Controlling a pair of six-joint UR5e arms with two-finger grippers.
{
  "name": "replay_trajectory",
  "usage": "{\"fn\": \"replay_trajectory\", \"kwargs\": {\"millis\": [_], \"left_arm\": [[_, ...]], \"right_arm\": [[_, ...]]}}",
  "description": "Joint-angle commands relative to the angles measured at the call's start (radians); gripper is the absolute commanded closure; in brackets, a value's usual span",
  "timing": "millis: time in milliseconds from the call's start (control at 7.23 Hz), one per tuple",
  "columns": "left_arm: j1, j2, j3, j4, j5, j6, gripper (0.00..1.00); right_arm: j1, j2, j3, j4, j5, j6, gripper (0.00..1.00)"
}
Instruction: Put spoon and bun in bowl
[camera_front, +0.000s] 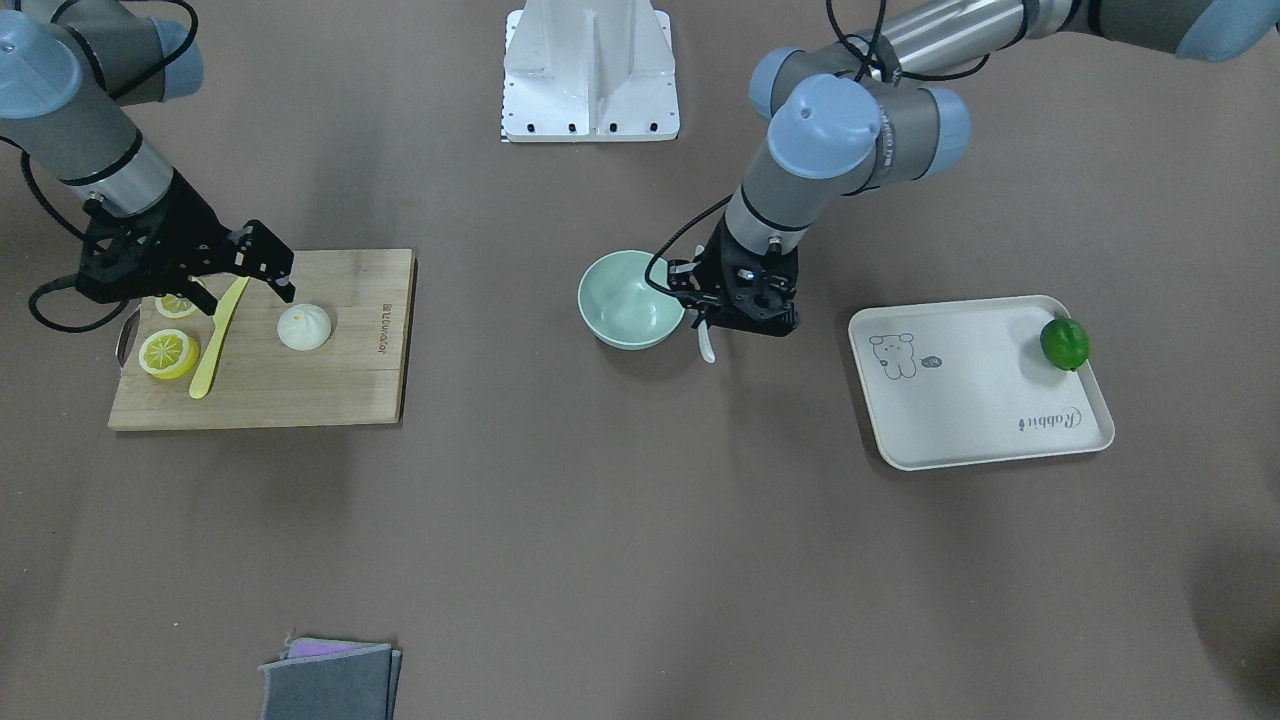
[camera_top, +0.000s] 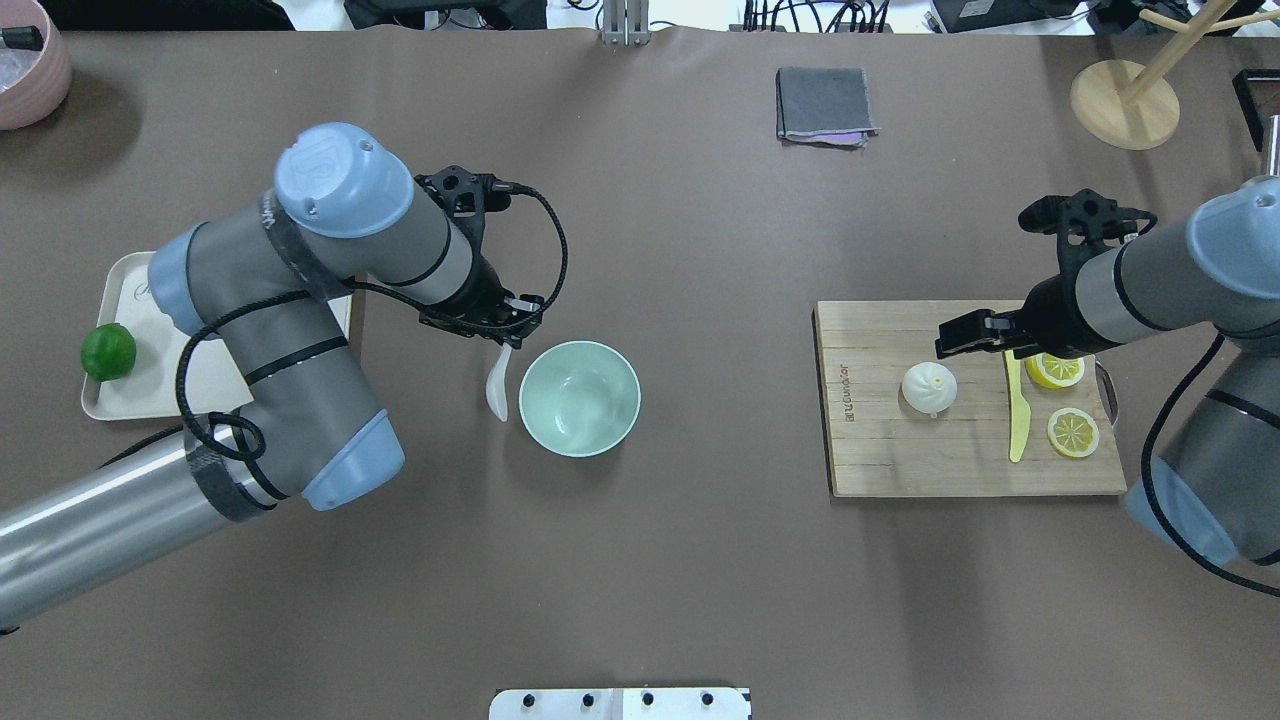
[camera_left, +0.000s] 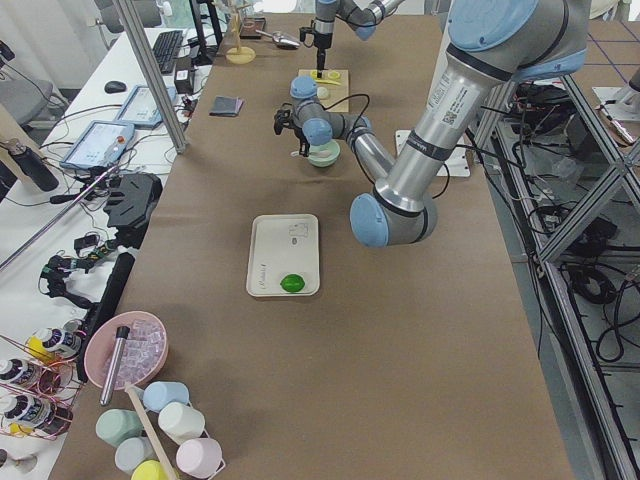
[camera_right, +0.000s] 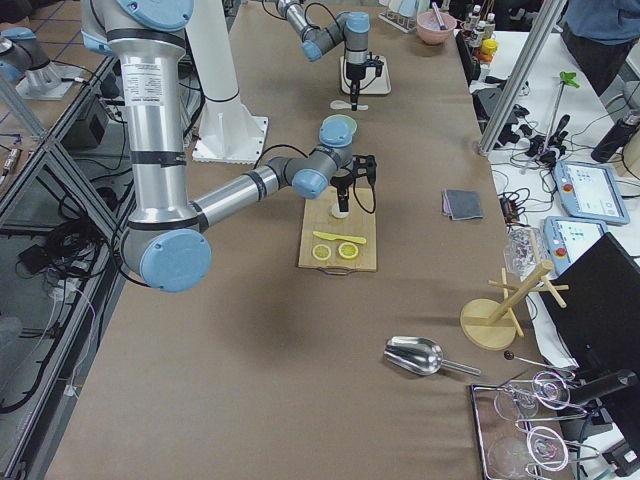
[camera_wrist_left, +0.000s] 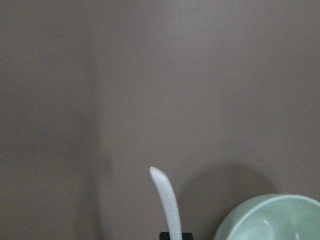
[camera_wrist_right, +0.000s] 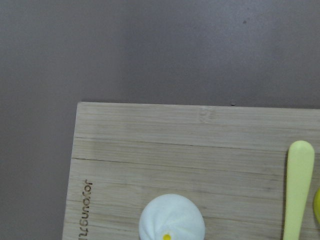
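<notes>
Brown and plain, the table is carrying everything; clock directions are following the overhead view, with 12 o'clock pointing away from the robot. Nearest the robot, a white base plate is sitting at the 6 o'clock edge.

Farther in, the left pincer is clamping the handle of the spoon. The spoon is hanging at the pincer's 6 o'clock, its long axis running almost 12 to 6 and its scoop end pointing toward 6. It is sitting just beside the rim of the bowl, at the bowl's 9 o'clock and outside it. Whether the scoop is touching the table I cannot tell. The bowl is standing upright, mouth up.

At the bowl's 3 o'clock, well apart, the right pincer is hovering with jaws spread, gripping nothing, over a wooden cutting board. The bun is lying on the board at about 7 o'clock from the visible finger, apart from it, with its pleated top and yellow dot facing up. A yellow knife is lying at the bun's 3 o'clock, running 12 to 6, with two lemon slices beyond it.

At 9 o'clock, a cream tray is holding a lime. Farthest out, a folded grey cloth is lying toward 12, a wooden stand toward 2 and a pink bowl toward 10. Desks with a tablet and cables are lining the far side.
</notes>
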Motion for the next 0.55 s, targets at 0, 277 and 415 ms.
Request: {"fn": "replay_trajectory", "kwargs": {"millis": [0,277,415], "left_arm": [[0.03,-0.042,0.066,-0.058,0.049,-0.035,0.54],[0.03,-0.044,0.068,-0.069,0.051,-0.034,0.03],[0.024,-0.039,0.054,-0.064,0.051,-0.036,0.03]], "right_arm": [[-0.038,0.015,-0.018,-0.004,-0.026,0.001,0.02],[-0.068,0.046,-0.053,-0.004,-0.093,0.001,0.07],[-0.073,0.049,-0.055,-0.005,-0.095,0.001,0.19]]}}
